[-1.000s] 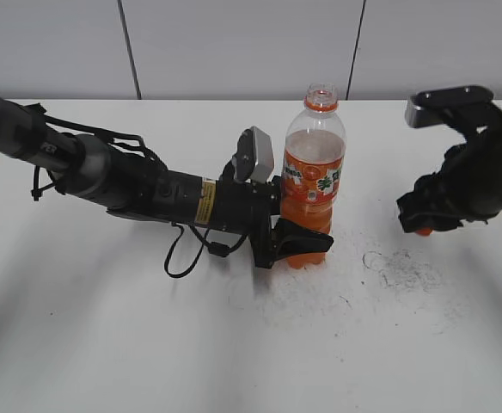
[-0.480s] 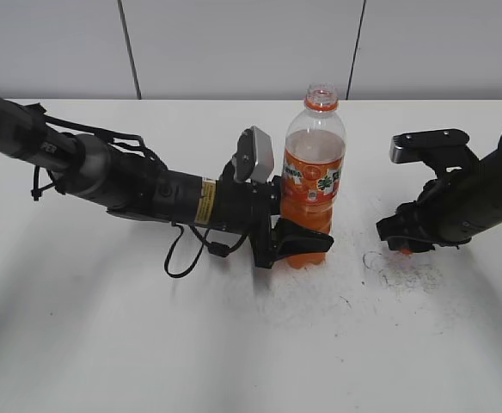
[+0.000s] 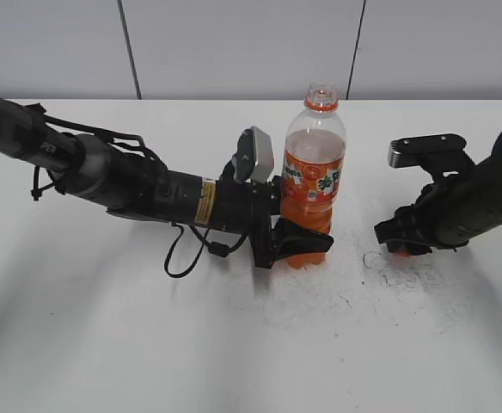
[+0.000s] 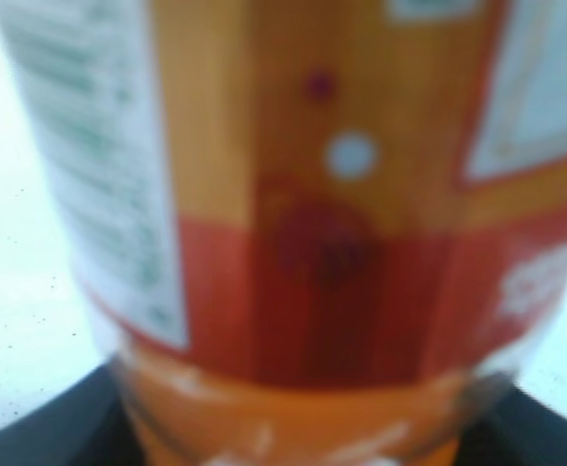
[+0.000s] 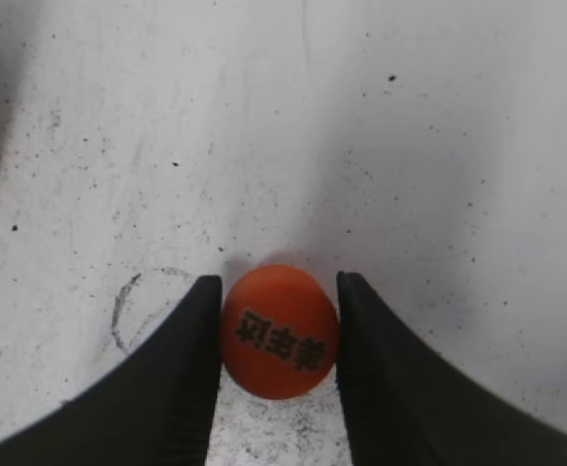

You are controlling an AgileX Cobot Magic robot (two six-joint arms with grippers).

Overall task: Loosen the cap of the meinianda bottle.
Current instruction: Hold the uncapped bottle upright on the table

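The meinianda bottle (image 3: 314,176) stands upright on the white table, its orange-ringed neck open with no cap on it. My left gripper (image 3: 307,245) is shut on the bottle's lower part; in the left wrist view the blurred label (image 4: 303,243) fills the frame and a black finger (image 4: 41,432) shows at the bottom corner. My right gripper (image 3: 399,243) is low over the table to the right of the bottle. In the right wrist view it (image 5: 277,330) is shut on the orange cap (image 5: 280,331), printed top facing up, right at the table surface.
The white table (image 3: 234,344) has a scuffed, speckled patch and a faint ring mark (image 5: 128,311) just left of the cap. A grey panelled wall runs behind the table. The left arm's cable (image 3: 182,258) loops on the table.
My right gripper has come down and to the left with the cap, from above the table to just at its surface. The left gripper and bottle have not moved.
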